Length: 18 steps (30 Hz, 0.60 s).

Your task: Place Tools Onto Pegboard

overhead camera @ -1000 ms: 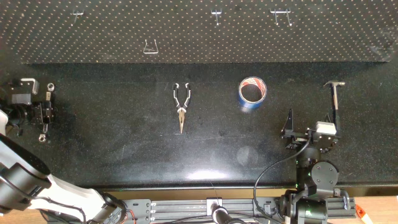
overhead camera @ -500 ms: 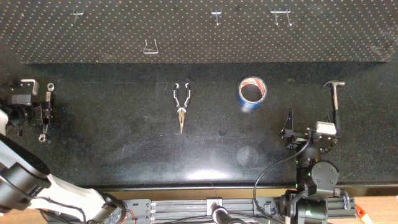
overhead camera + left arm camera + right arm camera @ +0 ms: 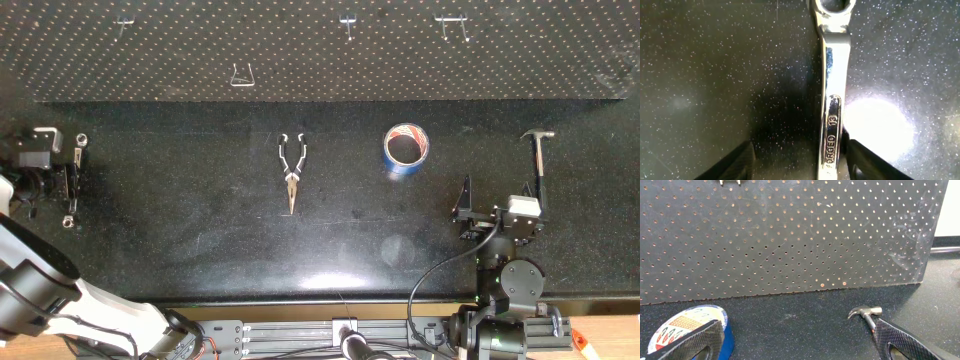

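A silver wrench point(image 3: 832, 95) lies flat on the black table, at the far left in the top view point(image 3: 72, 185). My left gripper point(image 3: 799, 167) hangs open just above it, the wrench's shaft between the two fingers and close to one finger point(image 3: 865, 165). From above, the left gripper point(image 3: 50, 178) sits at the table's left edge. Pliers point(image 3: 291, 170) lie mid-table, a tape roll point(image 3: 406, 148) to their right and a hammer point(image 3: 538, 150) at the far right. My right gripper point(image 3: 500, 207) rests open near the front right, facing the tape roll point(image 3: 685, 326) and hammer point(image 3: 867, 314).
The pegboard point(image 3: 320, 50) stands along the back of the table, with wire hooks point(image 3: 242, 76) point(image 3: 347, 22) point(image 3: 452, 25) on it. In the right wrist view the pegboard point(image 3: 790, 240) rises behind the tools. Open black tabletop point(image 3: 200, 210) lies between wrench and pliers.
The left gripper has shifted slightly to the left beside the wrench. The tools and the right arm have not moved.
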Tool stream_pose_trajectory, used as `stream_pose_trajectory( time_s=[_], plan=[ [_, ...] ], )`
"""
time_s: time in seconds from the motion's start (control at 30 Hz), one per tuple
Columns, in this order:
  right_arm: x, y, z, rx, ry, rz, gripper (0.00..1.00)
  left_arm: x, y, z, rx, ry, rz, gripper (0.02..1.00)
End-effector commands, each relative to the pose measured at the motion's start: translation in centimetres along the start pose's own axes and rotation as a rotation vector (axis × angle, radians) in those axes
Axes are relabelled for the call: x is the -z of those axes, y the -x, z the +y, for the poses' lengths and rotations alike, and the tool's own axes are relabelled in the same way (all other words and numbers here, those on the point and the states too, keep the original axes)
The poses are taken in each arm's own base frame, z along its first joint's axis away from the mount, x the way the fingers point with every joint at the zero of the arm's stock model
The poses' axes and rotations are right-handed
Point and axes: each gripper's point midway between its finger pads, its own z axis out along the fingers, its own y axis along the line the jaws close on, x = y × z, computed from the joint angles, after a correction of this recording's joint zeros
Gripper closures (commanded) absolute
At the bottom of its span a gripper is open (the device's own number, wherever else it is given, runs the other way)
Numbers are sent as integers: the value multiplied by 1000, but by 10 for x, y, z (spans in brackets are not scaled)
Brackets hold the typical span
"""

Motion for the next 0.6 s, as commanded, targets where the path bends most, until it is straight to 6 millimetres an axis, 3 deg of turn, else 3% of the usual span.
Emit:
stream_pose_trajectory(
  time_s=[0.03,0.6],
  plan=[
    [0,-1,0,11,4,-2,29,-11,0,-6,-22,-8,36,514],
    [0,-1,0,11,4,-2,29,-11,-1,-7,-19,-8,40,663]
  ],
)
